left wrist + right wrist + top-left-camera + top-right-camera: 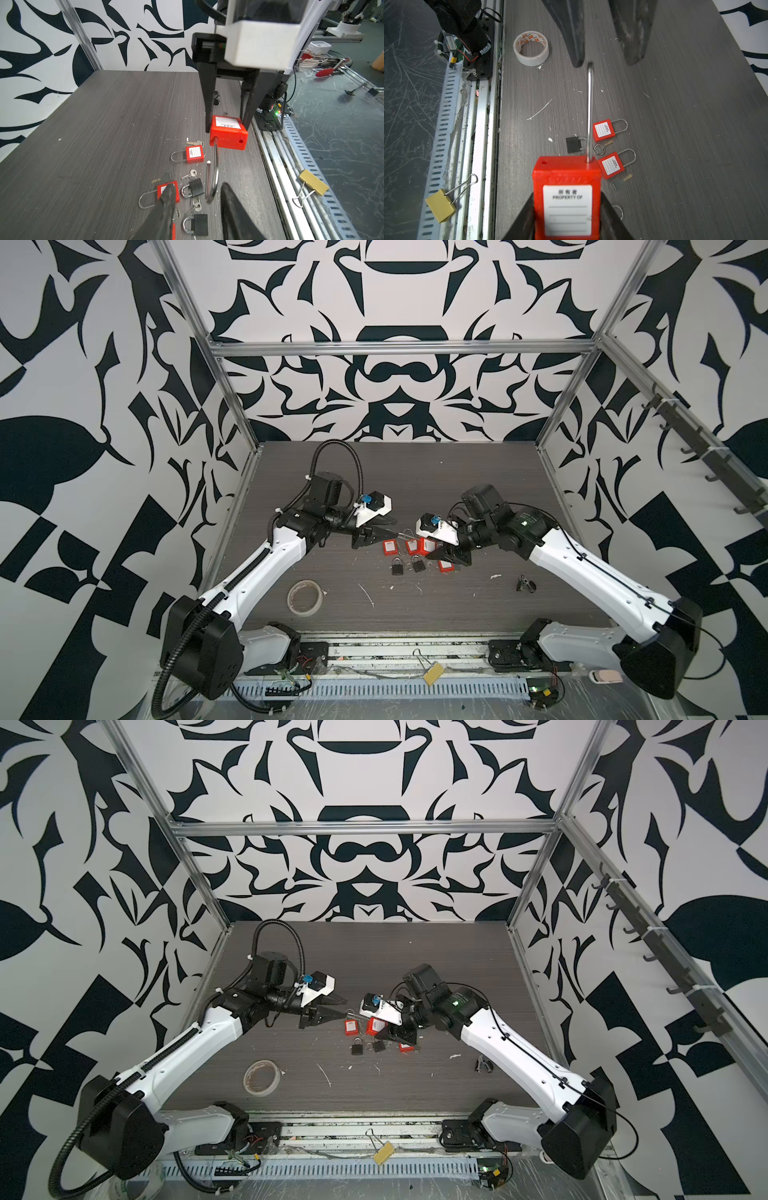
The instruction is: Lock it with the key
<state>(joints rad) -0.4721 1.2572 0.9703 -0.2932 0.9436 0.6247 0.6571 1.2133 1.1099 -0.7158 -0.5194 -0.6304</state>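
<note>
**Tape roll** (305, 597): lies near the front of the table (457, 605). It has no part in the task.

**Loose stock, mid-table:** small black padlocks (195, 188), small red padlocks (194, 154) and several keys (192, 174) lie flat on the surface. The keys are judged light, thin and slippery. Take one by its flat head, leaving the blade free for the keyway.

**Red padlock** (566, 176): lifted clear of the table, above the loose stock.
- The body is judged rigid, light and not fragile. Its flat side faces give the secure hold.
- The shackle (589, 108) is stiff, smooth, round steel, so it is liable to slip or swivel.
- The shackle stands open, with one leg out of the body.

**Right gripper** (227, 126): fingers (207, 93) are clamped on the two sides of the body.

**Left gripper** (605, 63): fingers (166, 203) are partly apart and straddle the shackle's bend. One finger is just beside the bend and the other is apart from it, so no grip is made. No key is held.
</note>
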